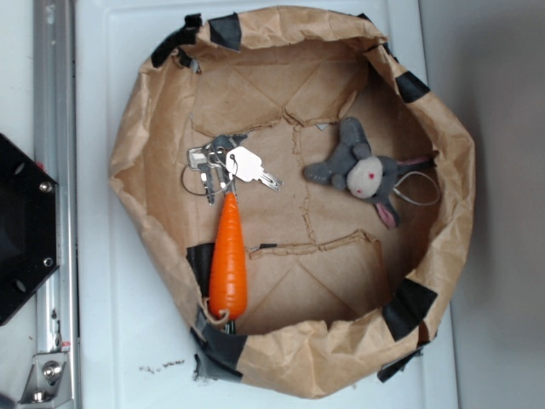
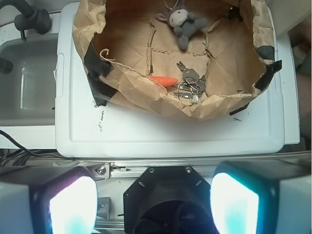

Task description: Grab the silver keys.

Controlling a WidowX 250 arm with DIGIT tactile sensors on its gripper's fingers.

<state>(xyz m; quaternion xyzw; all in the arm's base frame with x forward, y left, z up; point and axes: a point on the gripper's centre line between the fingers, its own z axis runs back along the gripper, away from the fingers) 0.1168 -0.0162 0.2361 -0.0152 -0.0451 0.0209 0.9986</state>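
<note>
You have the silver keys (image 1: 223,165) lying on the floor of the brown paper basin (image 1: 443,145), in its left part in the exterior view, with the whitish square-headed key pointing toward the grey plush bunny (image 1: 362,170). The tip of the orange carrot toy (image 1: 228,260) touches the bunch, and its body runs away from the keys toward the taped rim.

The hand (image 2: 155,204) is well apart from the keys. In the wrist view you see its 2 fingers (image 2: 68,202) at the bottom corners of the frame, blurred and glowing pale, spread wide with nothing between them. The keys (image 2: 189,84) lie far up the frame from that gap, just behind the near paper wall and a little right of centre.

The carrot (image 2: 163,80) is mostly hidden in the wrist view: only an orange sliver shows over the crumpled wall. The individual keys are hard to count in either view because they overlap. The fingers are cut off by the frame edges.

The exterior view shows the whole carrot, the wire rings and the bunny's cord loop, but not the hand. Only the wrist view shows a pale tub (image 2: 29,83) on the left.
</note>
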